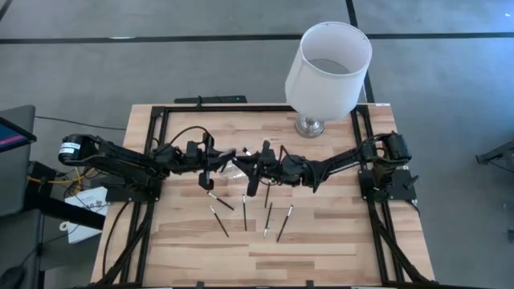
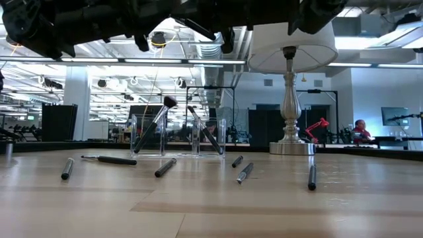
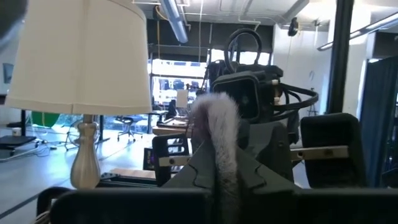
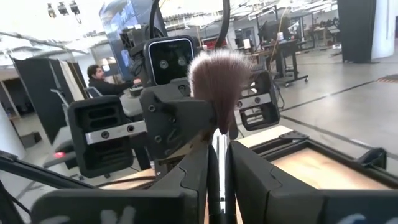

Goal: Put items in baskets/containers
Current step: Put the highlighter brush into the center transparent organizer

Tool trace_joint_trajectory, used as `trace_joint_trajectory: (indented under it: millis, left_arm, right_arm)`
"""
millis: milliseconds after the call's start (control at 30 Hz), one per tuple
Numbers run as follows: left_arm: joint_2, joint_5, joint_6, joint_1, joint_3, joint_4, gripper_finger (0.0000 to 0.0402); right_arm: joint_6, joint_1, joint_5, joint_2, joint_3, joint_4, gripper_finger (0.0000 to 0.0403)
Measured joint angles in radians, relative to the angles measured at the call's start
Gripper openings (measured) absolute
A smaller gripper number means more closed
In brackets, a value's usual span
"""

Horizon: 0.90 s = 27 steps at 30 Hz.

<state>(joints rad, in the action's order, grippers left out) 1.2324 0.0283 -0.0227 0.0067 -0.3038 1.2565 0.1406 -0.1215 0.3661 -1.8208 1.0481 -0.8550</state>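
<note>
My two grippers meet tip to tip above the table's middle, left gripper (image 1: 215, 164) and right gripper (image 1: 252, 170). A makeup brush with a fluffy purple-brown head (image 4: 217, 81) lies level between them. Both are shut on it, the right gripper (image 4: 219, 152) and the left gripper (image 3: 224, 165). Below them stand two clear cups, one (image 2: 149, 135) and the other (image 2: 208, 137). A fluffy-headed brush (image 2: 155, 125) leans in the first and a thin one (image 2: 205, 132) in the second. Several loose brushes (image 1: 245, 213) lie flat on the wood nearer the front edge. My left gripper has the brush's bristle head (image 3: 217, 130) between its two fingers, coming level from the table's left. The bristles fill the gap. The fingers lie along the brush. My right gripper pinches the brush at its silver ferrule (image 4: 219, 155), level from the table's right. Its fingers lie along the brush. The head points away toward the left gripper, and the brush is lifted clear of the table.
A tall lamp with a white shade (image 1: 329, 64) stands on a silver base (image 2: 291, 145) at the table's far right. A black frame (image 1: 161, 112) borders the table. Loose brushes (image 2: 165, 167) lie scattered in front of the cups. A person (image 4: 99, 78) sits in the room beyond.
</note>
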Motion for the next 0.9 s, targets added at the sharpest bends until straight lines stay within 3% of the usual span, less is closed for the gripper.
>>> trace_joint_trajectory:
  millis: [167,300,600,733,900]
  left_arm:
    - [0.002,0.026,0.0,0.0,0.0,-0.017,0.001]
    - [0.0,0.049,0.001,0.001,0.0,-0.035,0.0011]
    - [0.0,0.167,0.065,0.001,0.0,-0.2,0.001]
    - [0.0,0.173,0.122,0.001,0.0,-0.258,0.001]
    - [-0.001,0.248,0.192,0.001,0.0,-0.323,0.0011]
  right_arm:
    - [-0.019,0.002,0.025,0.01,0.0,0.058,0.006]
    - [-0.015,0.0,0.1,0.023,-0.001,0.202,0.0081]
    - [-0.02,0.007,0.136,0.028,-0.001,0.291,0.0176]
    - [-0.021,0.006,0.234,0.081,-0.001,0.461,0.022]
    - [0.021,-0.005,0.265,0.157,-0.002,0.636,0.0245]
